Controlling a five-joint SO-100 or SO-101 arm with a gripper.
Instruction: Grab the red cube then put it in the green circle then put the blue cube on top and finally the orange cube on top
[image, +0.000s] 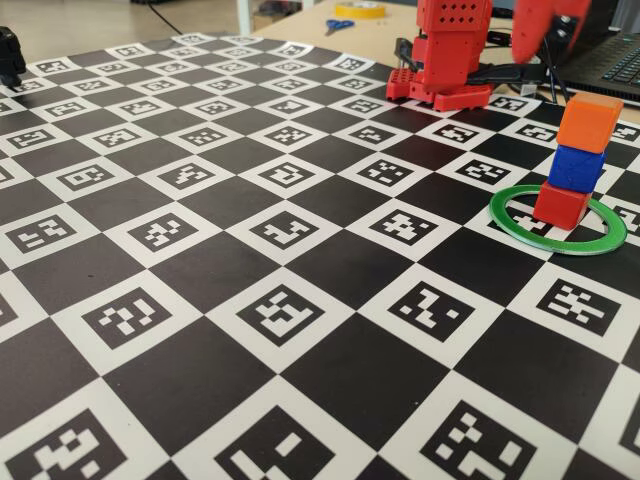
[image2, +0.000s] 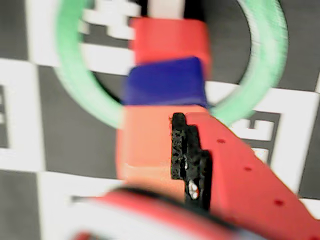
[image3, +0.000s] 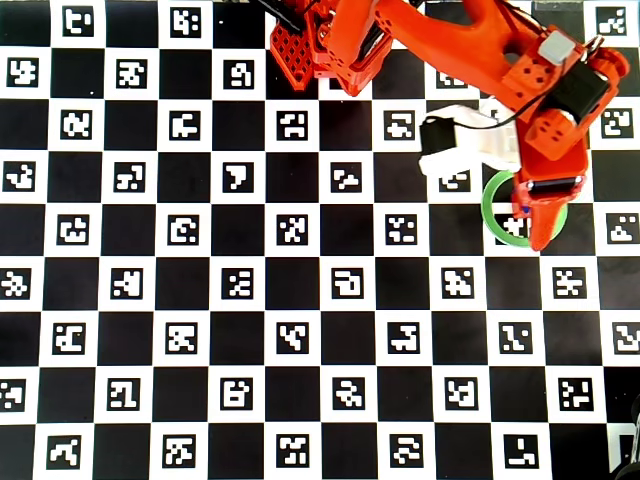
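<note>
The red cube (image: 561, 205) stands inside the green circle (image: 520, 231), with the blue cube (image: 577, 168) on it and the orange cube (image: 590, 122) on top. The stack leans slightly. In the wrist view the orange cube (image2: 147, 145) is nearest, then the blue cube (image2: 165, 82), the red cube (image2: 170, 40) and the circle (image2: 75, 75). My gripper (image: 556, 62) hangs above and just behind the stack. One black-padded finger (image2: 187, 150) is beside the orange cube's right edge; the cube's left side is free. From overhead my gripper (image3: 540, 225) hides the stack.
The arm's red base (image: 450, 60) stands at the back of the checkered marker board. Scissors (image: 338, 25), a yellow tape roll (image: 360, 8) and a laptop (image: 610, 60) lie beyond the board. A black object (image: 10, 55) is at the far left.
</note>
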